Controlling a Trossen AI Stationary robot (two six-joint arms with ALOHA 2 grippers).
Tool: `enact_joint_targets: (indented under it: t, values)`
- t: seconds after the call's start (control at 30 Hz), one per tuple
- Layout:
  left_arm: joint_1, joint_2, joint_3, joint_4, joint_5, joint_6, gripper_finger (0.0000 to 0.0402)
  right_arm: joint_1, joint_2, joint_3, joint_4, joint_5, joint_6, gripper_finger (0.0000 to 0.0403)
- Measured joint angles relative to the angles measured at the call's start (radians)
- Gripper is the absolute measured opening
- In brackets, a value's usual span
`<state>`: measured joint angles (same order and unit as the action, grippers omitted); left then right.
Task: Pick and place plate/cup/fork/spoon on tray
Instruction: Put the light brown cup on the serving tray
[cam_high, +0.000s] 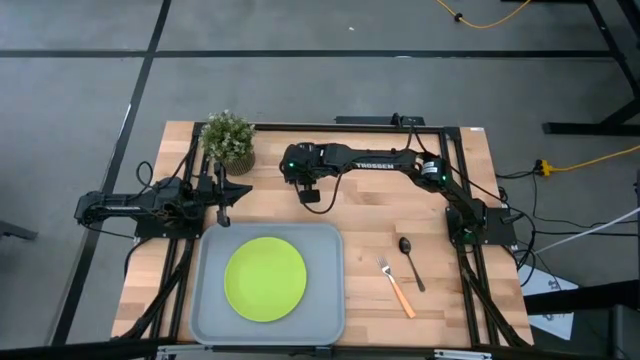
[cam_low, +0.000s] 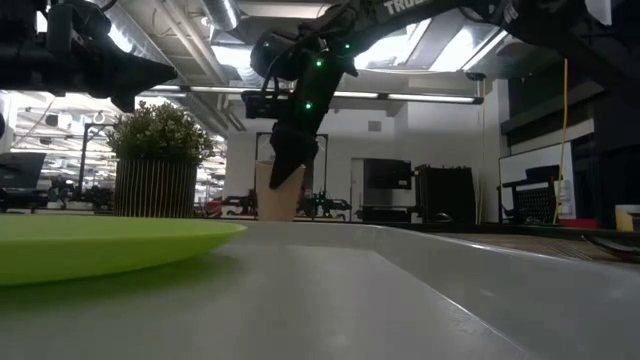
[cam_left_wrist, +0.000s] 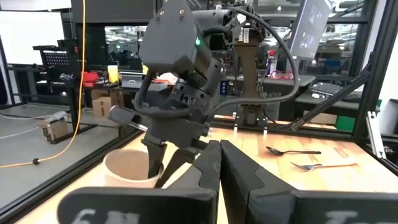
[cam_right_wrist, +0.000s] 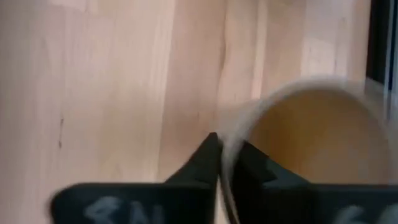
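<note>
We see the small tan round cup (cam_left_wrist: 132, 167) on the wooden table (cam_high: 380, 225), upper centre of the high view, just above the tray, mostly hidden under the right gripper (cam_high: 311, 194). In the right wrist view that gripper's jaws pinch the cup's rim, one finger inside, one outside. Round flat lime-green plate (cam_high: 265, 279) sits in the light grey-blue rectangular tray (cam_high: 325, 300), lower centre. Dark spoon (cam_high: 411, 262) and orange-handled fork (cam_high: 396, 285) lie side by side, apart, right of the tray. Left gripper (cam_high: 223, 213) sits at the tray's upper-left corner, jaws pressed together. Potted green plant (cam_high: 228, 140) stands upper left.
</note>
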<state>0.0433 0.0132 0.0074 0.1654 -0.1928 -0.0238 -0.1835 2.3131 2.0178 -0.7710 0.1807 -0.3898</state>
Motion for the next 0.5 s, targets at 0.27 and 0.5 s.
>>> enact_joint_targets:
  t: [0.27, 0.5]
  values:
    - [0.0, 0.0, 0.0, 0.0, -0.009, 0.008, 0.0, 0.123, -0.004, 0.169, -0.264, 0.115, 0.073, 0.0005]
    - [0.0, 0.0, 0.0, 0.001, -0.008, 0.008, 0.0, 0.304, -0.054, 0.308, -0.504, 0.113, 0.346, 0.0004]
